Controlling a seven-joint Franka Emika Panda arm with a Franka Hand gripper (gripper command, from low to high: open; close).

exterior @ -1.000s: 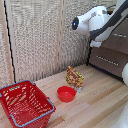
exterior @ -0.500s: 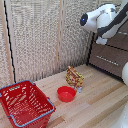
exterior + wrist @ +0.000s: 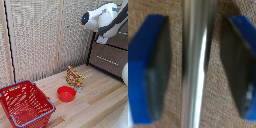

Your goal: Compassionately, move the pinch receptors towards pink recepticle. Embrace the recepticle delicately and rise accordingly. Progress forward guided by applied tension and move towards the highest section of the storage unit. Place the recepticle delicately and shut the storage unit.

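Wrist view: jaws (image 3: 192, 64) spread apart, one blue-tipped finger (image 3: 150, 67) on each side of a slim silver bar handle (image 3: 195, 65), which runs straight through the gap between them. Dark pads face the bar, a visible gap on both sides, so not clamped on it; touching or not can't be told on the closer side. Behind the handle is brown textured drawer front (image 3: 175, 30). Exterior view: white arm (image 3: 105, 20) is up high at the exterior view's right, head pressed in at the upper part of the dark brown storage unit (image 3: 110, 57); the jaws themselves are hidden behind the arm body there. A lower drawer front with its own silver handle (image 3: 107, 61) shows below the arm. Which drawer the jaws are at can't be confirmed from this view, looks like the top area. Pink recepticle not seen in either view. On the wooden tabletop (image 3: 100, 100): shallow red bowl (image 3: 66, 93) near the middle, a yellow-red snack bag (image 3: 74, 77) upright just behind and beside it, red wire basket (image 3: 25, 102) at the exterior view's left, well apart from the storage unit. Beige slatted wall panels (image 3: 40, 35) behind.
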